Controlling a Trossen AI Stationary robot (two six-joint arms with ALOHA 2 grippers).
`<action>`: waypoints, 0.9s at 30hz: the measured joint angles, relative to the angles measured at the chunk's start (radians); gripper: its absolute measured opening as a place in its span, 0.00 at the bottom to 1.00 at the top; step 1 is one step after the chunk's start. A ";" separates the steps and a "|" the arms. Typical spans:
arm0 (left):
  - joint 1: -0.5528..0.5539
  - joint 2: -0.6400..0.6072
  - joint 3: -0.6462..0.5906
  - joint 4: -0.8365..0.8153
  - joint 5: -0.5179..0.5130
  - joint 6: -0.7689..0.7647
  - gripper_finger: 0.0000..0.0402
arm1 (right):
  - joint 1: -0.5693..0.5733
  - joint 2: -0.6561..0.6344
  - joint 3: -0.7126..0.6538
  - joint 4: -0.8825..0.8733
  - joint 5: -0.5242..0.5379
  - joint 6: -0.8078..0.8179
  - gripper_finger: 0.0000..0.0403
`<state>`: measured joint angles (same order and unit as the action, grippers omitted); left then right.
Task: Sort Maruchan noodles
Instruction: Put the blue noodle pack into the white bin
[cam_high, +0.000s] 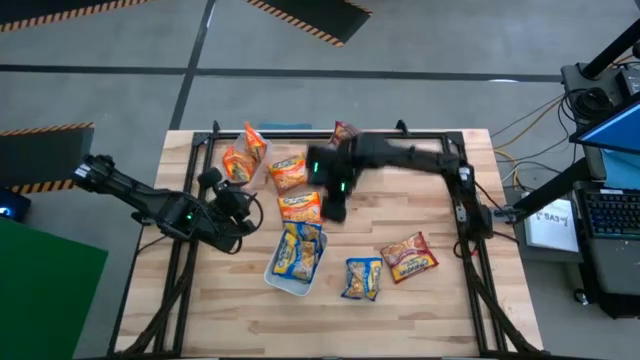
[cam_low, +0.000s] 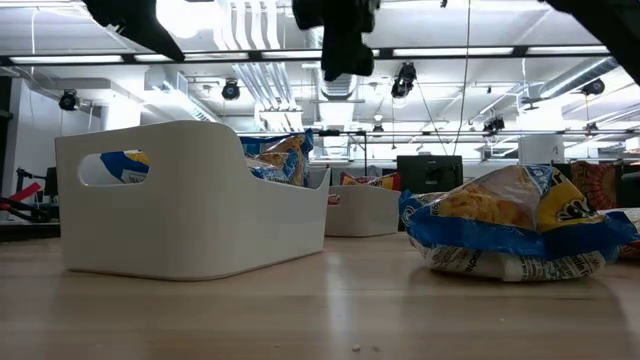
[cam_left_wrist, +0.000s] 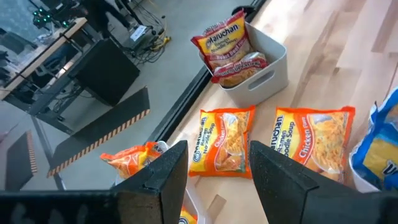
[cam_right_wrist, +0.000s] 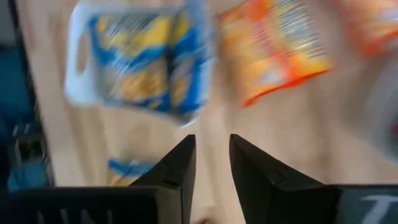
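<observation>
Crinkly blue noodle packet (cam_low: 515, 232) lies loose on the desk (cam_high: 440, 300), light and slippery, best pinched by its edge; right claw (cam_right_wrist: 211, 155) hangs empty, fingers a little apart; left claw (cam_left_wrist: 217, 171) open.

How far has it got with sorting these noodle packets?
Partly done. Blue packets already lie in the near white bin, orange ones in the far-left bin, dark red ones in another. Nothing is in hand: the right gripper hangs empty by a loose orange packet, left gripper open. Loose orange, blue and red packets remain.
</observation>
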<state>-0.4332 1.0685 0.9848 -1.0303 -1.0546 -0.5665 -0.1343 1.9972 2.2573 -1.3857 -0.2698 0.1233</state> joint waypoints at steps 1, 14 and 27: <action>0.000 0.007 0.000 0.000 0.002 0.005 0.39 | 0.036 0.000 -0.018 0.000 0.000 0.007 0.20; -0.001 0.035 0.002 0.078 0.046 0.085 0.39 | 0.399 -0.059 -0.296 0.146 0.081 0.121 0.14; -0.001 0.035 0.002 0.117 0.046 0.117 0.39 | 0.447 -0.388 -0.892 0.634 0.221 0.257 0.14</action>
<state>-0.4343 1.1030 0.9867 -0.9128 -1.0091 -0.4491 0.3122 1.6087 1.3653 -0.7516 -0.0486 0.3801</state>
